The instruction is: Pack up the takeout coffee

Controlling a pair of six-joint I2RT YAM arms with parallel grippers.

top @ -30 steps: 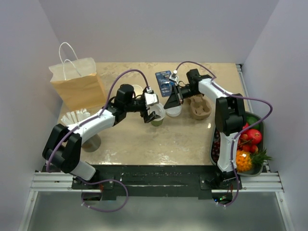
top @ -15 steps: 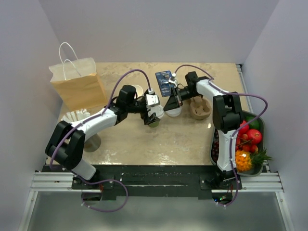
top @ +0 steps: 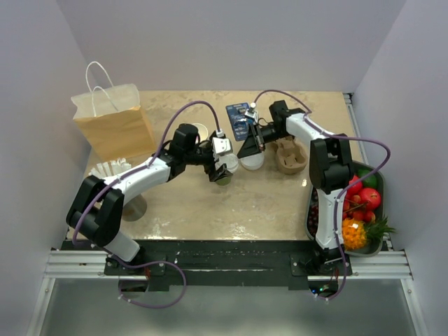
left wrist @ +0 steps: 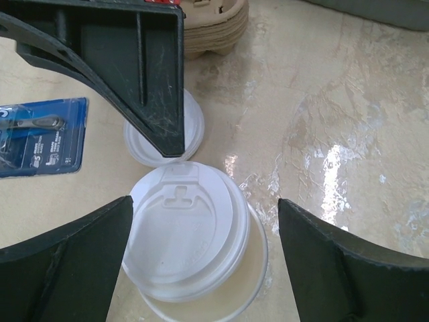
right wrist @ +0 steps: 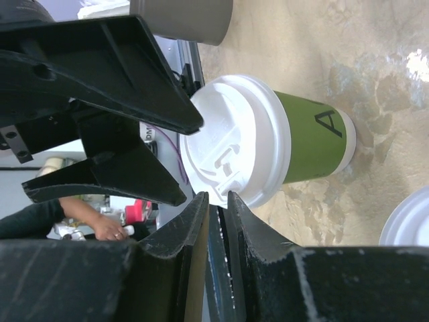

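The takeout coffee (right wrist: 315,142), a green cup with a white lid (left wrist: 182,227), stands mid-table (top: 225,173). The lid sits askew, so a crescent of the cup's cream inside shows. My left gripper (left wrist: 204,209) is open, one finger on each side of the lid (top: 224,165). My right gripper (right wrist: 216,196) hangs just behind the cup (top: 250,144). Its fingers stand a narrow gap apart with nothing between them, the tips close to the lid's rim.
A loose white lid (top: 253,161) lies under the right gripper. To its right lies a brown cup carrier (top: 289,155) and behind it a blue blister pack (top: 240,114). A paper bag (top: 115,124) stands at the back left, an uncovered cup (top: 200,131) behind the left wrist, and a fruit tray (top: 369,183) at the right edge.
My left gripper has come down a little around the cup, its fingers coming slightly closer. The right fingers have parted a crack. The cup has stayed put.
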